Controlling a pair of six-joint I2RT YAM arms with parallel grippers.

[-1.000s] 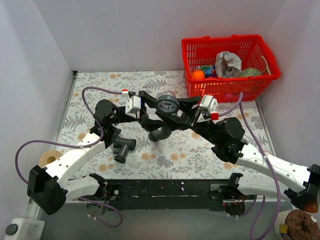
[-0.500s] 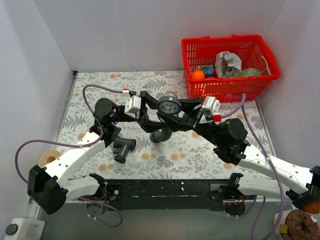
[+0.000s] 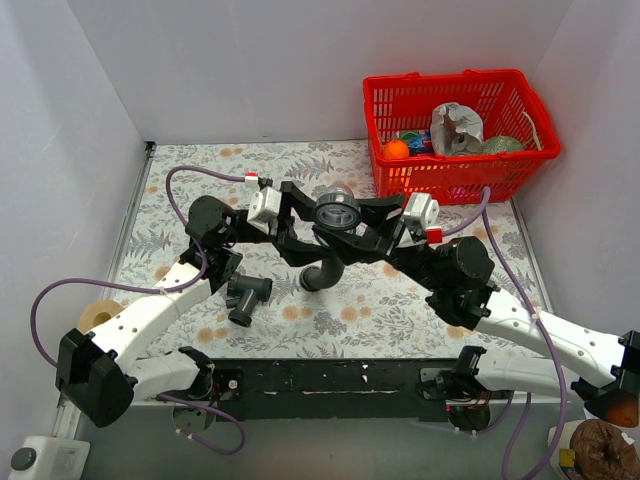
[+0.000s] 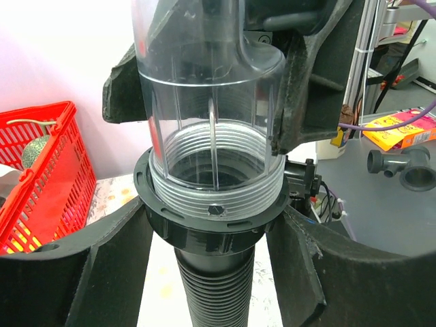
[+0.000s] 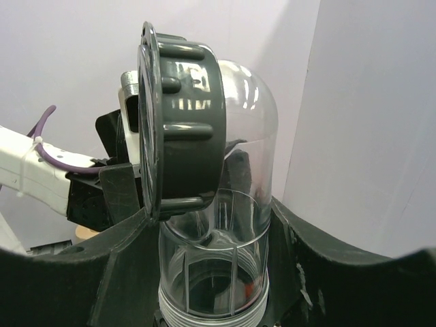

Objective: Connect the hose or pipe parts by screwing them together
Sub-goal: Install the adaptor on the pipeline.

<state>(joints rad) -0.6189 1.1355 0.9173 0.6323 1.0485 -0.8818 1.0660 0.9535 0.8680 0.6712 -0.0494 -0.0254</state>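
High over the mat's middle, my two grippers meet around the pipe parts. My left gripper (image 3: 312, 232) (image 4: 211, 235) is shut on the black collar (image 4: 204, 228) of the ribbed hose (image 3: 322, 270) (image 4: 214, 293), which hangs down toward the mat. My right gripper (image 3: 352, 232) (image 5: 214, 272) is shut on a clear elbow pipe (image 3: 337, 211) (image 5: 245, 129). The elbow's threaded end (image 4: 214, 184) sits in the collar, and several threads show above its rim. A dark grey ring nut (image 5: 184, 122) sits on the elbow's other end. The grey T-shaped fitting (image 3: 248, 295) (image 4: 403, 163) lies on the mat, untouched.
A red basket (image 3: 450, 78) (image 4: 41, 170) with a few small items stands at the back right. A tape roll (image 3: 100, 318) lies by the left arm's base. White walls close in the mat on the left, back and right.
Both wrists have shifted slightly while holding the parts. The hose's hanging end has swung a little toward the near side. The grips are the same.
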